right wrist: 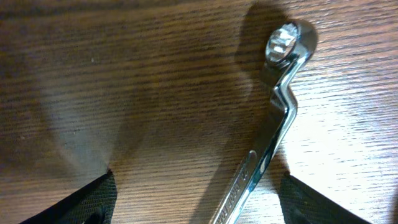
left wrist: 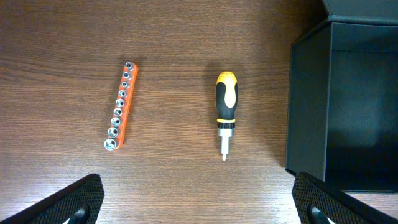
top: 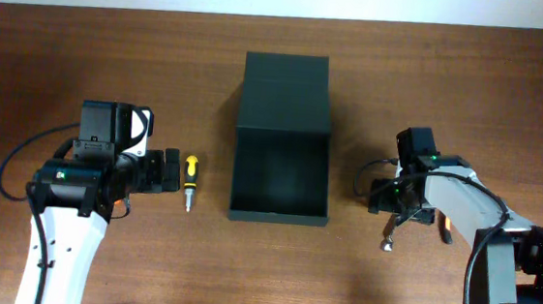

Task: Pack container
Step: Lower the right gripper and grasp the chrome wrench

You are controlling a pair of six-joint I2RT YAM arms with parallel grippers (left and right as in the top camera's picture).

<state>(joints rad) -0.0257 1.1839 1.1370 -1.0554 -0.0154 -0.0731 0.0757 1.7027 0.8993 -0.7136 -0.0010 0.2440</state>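
The container (top: 280,177) is a dark matte box in the middle of the table, open, with its flap lid lying back on the far side; its wall also shows in the left wrist view (left wrist: 311,99). A yellow-and-black screwdriver (top: 191,177) (left wrist: 226,109) lies left of it. An orange socket rail (left wrist: 120,106) lies further left, hidden under my arm in the overhead view. My left gripper (top: 166,171) (left wrist: 199,205) is open and empty, above the table near the screwdriver. My right gripper (top: 398,215) (right wrist: 196,205) is open, low over the table, its fingers either side of a chrome ring wrench (right wrist: 277,118) (top: 390,241).
A small orange item (top: 445,227) lies by the right arm, partly hidden. Cables trail beside both arms. Bare wood table lies in front of the container and at the far corners.
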